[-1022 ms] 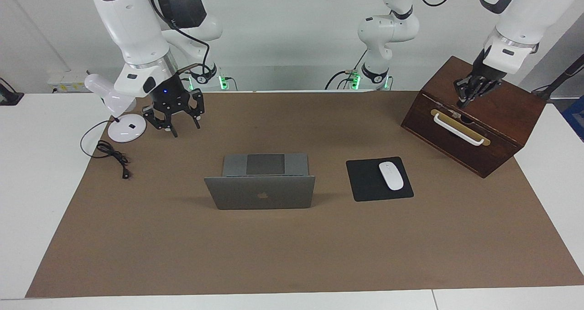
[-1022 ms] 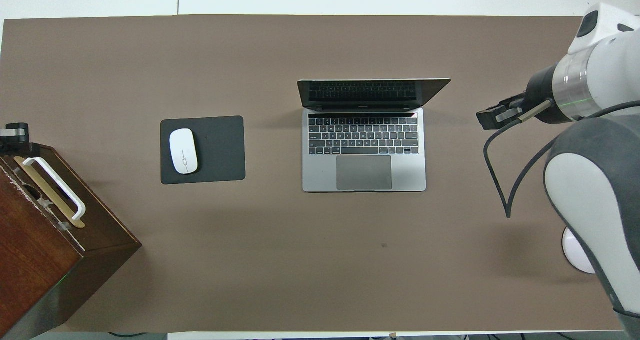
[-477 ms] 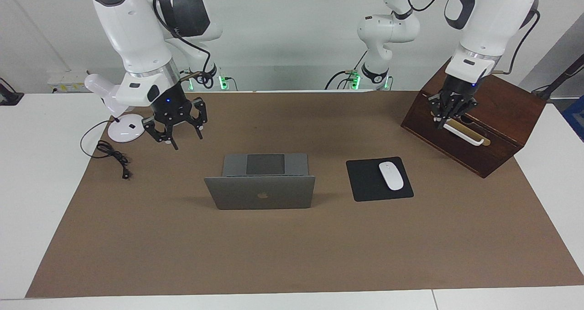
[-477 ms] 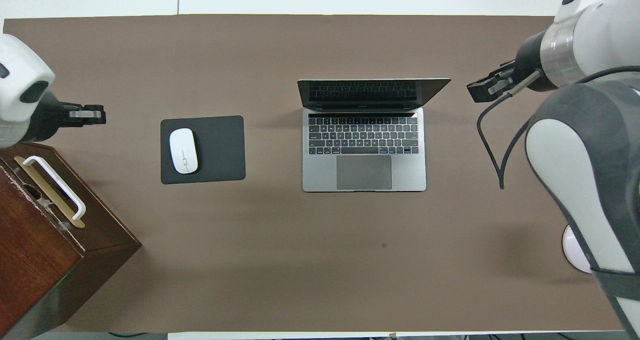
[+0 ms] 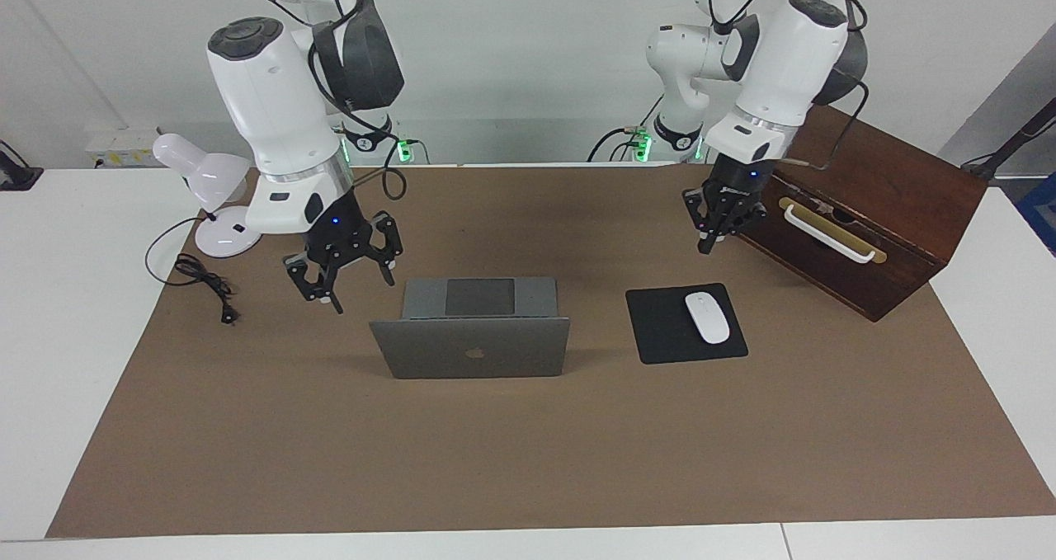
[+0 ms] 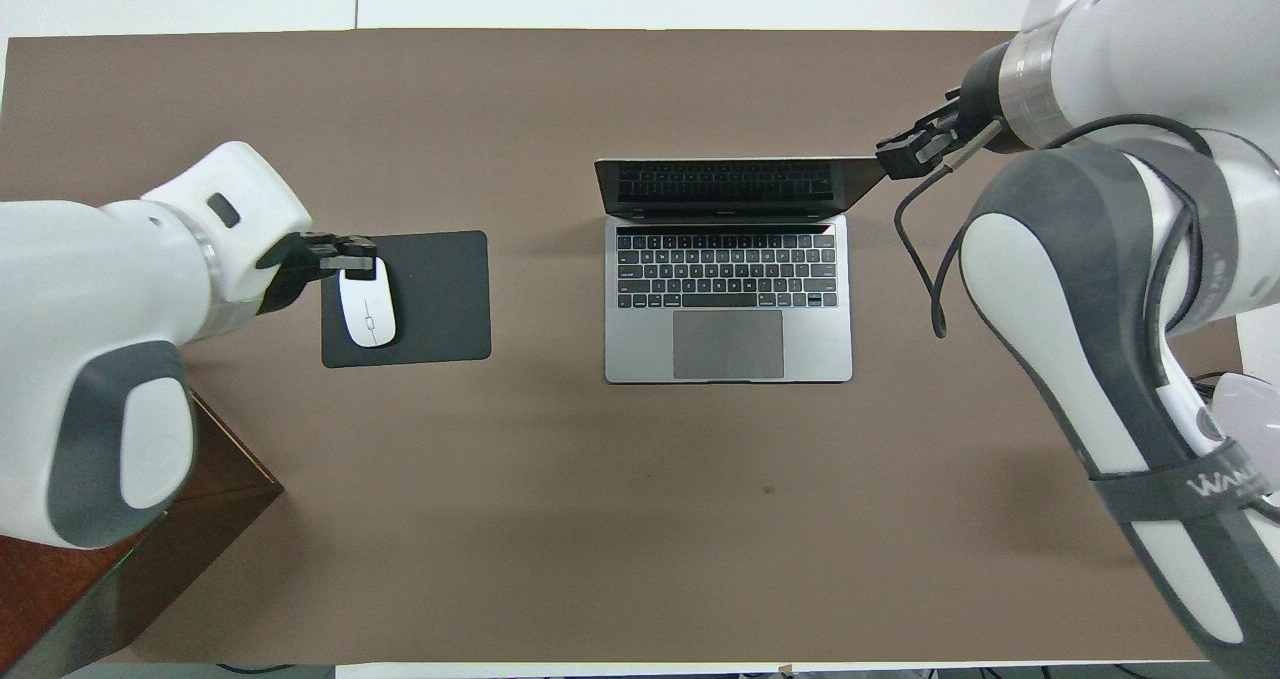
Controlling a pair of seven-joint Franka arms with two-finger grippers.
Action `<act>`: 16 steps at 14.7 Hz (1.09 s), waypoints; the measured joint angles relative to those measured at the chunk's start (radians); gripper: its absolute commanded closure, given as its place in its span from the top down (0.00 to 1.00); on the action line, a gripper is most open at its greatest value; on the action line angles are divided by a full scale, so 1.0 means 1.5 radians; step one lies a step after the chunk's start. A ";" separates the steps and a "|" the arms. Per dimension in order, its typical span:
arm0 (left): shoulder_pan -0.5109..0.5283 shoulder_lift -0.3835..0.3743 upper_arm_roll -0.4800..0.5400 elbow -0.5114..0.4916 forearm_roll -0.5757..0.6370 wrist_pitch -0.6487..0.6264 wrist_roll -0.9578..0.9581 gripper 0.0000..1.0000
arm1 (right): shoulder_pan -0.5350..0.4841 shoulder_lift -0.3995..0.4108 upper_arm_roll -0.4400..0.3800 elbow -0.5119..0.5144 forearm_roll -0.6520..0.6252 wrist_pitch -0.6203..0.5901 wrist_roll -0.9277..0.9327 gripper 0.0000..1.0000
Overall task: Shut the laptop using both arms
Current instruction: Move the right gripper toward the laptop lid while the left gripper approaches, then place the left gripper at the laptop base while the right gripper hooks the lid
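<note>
The silver-grey laptop [image 5: 470, 347] stands open in the middle of the brown mat, its lid upright with the apple logo facing away from the robots. Its keyboard and dark trackpad show in the overhead view [image 6: 728, 344]. My right gripper [image 5: 351, 284] is open and empty over the mat beside the laptop, toward the right arm's end. In the overhead view it [image 6: 908, 149] is at the lid's top corner. My left gripper [image 5: 712, 232] is shut and empty in the air over the mousepad. From overhead it [image 6: 350, 256] covers the mousepad's edge.
A black mousepad [image 5: 660, 329] with a white mouse [image 5: 707, 317] lies beside the laptop toward the left arm's end. A dark wooden box [image 5: 899, 189] with a white handle stands further toward that end. A white desk lamp [image 5: 210, 189] and its cable [image 5: 202, 280] are at the right arm's end.
Both arms have swung in toward the laptop. The right gripper moved from the lamp to beside the laptop. The left gripper moved from over the wooden box toward the mousepad.
</note>
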 measured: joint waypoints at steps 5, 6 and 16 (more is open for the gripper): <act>-0.083 0.011 0.000 -0.086 -0.006 0.160 -0.009 0.00 | 0.004 0.042 0.001 0.032 0.000 0.011 0.000 0.00; -0.097 0.024 0.000 -0.097 -0.007 0.198 -0.009 0.00 | 0.006 0.054 0.001 0.036 0.000 0.013 0.000 0.00; -0.192 0.132 0.001 -0.183 -0.007 0.479 -0.008 0.00 | 0.007 0.116 -0.001 0.044 0.062 0.065 0.059 0.00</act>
